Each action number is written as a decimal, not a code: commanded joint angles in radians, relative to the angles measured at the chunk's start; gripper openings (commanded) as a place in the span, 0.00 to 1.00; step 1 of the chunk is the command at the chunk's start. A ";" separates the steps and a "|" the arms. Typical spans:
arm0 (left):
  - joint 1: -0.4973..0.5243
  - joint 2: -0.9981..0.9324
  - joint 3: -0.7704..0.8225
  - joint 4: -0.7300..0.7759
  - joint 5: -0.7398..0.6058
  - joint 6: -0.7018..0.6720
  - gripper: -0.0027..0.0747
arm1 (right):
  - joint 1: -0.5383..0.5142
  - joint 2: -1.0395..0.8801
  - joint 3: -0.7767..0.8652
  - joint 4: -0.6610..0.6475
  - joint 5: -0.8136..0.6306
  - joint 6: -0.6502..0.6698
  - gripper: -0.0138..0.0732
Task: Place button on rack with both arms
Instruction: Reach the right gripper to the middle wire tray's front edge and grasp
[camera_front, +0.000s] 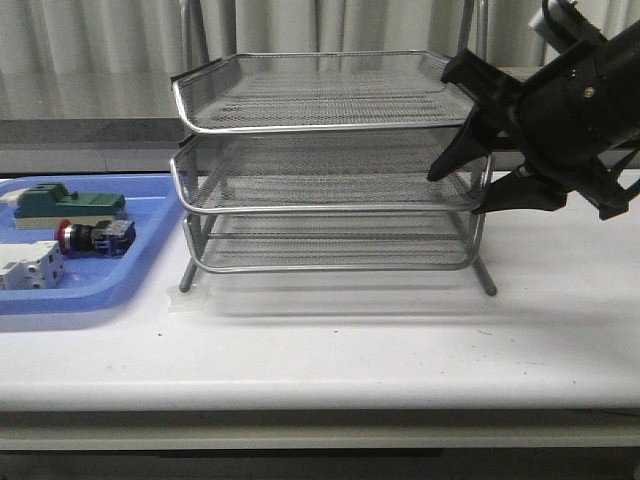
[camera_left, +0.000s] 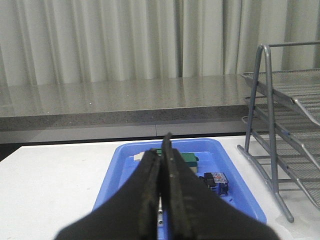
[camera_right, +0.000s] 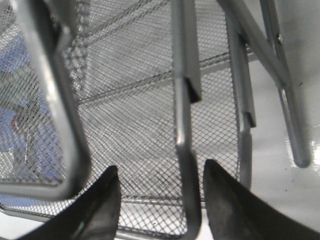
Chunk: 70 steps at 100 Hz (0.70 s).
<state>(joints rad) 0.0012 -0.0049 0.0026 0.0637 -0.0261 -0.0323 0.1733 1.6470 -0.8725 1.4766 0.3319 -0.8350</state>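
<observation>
- Tabletop (camera_front: 400, 350): plain white and matte, with a pale strip of tape under the rack's front left foot. Behind it runs a grey speckled ledge (camera_left: 125, 100), and behind that hang pale pleated curtains (camera_left: 100, 40).
- Rack (camera_front: 325, 165): three silver wire-mesh tiers on a metal frame, standing upright near the middle of the table; all three tiers look bare.
- Blue tray (camera_front: 150, 235): flat plastic, at the table's left edge, just beside the rack.
- Button (camera_front: 92, 236): lies on its side in the blue tray, red mushroom cap pointing left, silver collar next, then the black and blue body. A green block (camera_front: 68, 202) sits behind it and a white breaker (camera_front: 30, 268) in front.
- Left gripper (camera_left: 161, 150): fingers pressed together with nothing between them, held up short of the near side of the blue tray, clear of the button.
- Right gripper (camera_front: 462, 185): jaws part open and holding nothing, at the rack's right side by the middle tier; in the wrist view a frame wire stands between the two fingers.
</observation>
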 joint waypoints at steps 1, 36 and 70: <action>0.004 -0.028 0.042 -0.008 -0.078 -0.008 0.01 | 0.000 -0.021 -0.036 0.032 0.029 -0.016 0.56; 0.004 -0.028 0.042 -0.008 -0.078 -0.008 0.01 | 0.000 -0.004 -0.031 0.022 0.053 -0.017 0.10; 0.004 -0.028 0.042 -0.008 -0.078 -0.008 0.01 | 0.001 -0.058 0.120 0.017 0.070 -0.045 0.10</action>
<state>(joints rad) 0.0012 -0.0049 0.0026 0.0637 -0.0261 -0.0323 0.1715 1.6414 -0.7961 1.5338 0.3730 -0.8388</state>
